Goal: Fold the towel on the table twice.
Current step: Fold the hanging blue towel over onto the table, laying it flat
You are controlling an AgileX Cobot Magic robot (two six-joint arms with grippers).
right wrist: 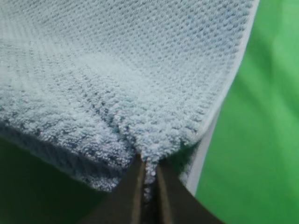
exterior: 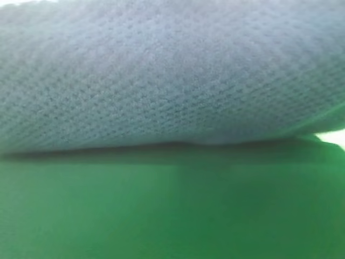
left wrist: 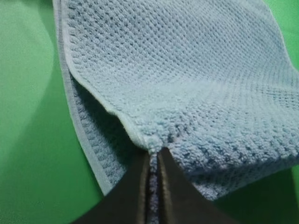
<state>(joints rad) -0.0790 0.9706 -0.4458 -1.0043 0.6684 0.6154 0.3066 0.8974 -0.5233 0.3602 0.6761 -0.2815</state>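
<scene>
Now — left gripper (left wrist: 154, 161) pinching towel (left wrist: 196, 84) edge | right gripper (right wrist: 148, 168) — likewise.

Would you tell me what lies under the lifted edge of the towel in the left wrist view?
Under the raised towel, pinched by the left gripper, lies a lower towel layer on the green table. Whatever is farther beneath the fold is covered.

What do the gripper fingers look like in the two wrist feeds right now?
Only the fingers show. The left gripper has two dark, nearly black fingers, flat-sided and tapering to narrow tips, with a thin slot between. The right gripper looks the same, its fingers a dark brown-black. No cables, markings or arm links are in view.
</scene>
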